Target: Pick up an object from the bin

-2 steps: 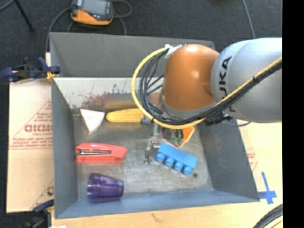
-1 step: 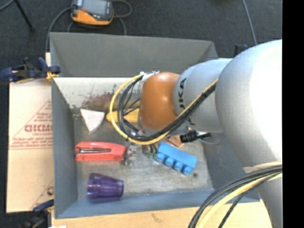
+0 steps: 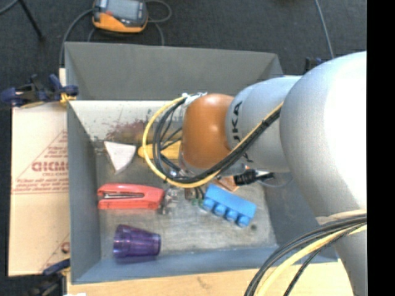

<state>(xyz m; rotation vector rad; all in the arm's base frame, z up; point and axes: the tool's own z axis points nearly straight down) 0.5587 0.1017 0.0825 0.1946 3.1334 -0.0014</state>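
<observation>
My gripper shows below the arm's orange cover, low in the middle of the bin. It sits between the right end of a red stapler, which lies flat at the left, and a blue studded block at the right. Whether it touches either one I cannot tell. A yellow thing lies behind the arm's cables, mostly hidden.
A white wedge-shaped piece lies at the back left of the bin floor. A purple cup lies on its side near the front left corner. The arm and its cover hide the bin's right middle.
</observation>
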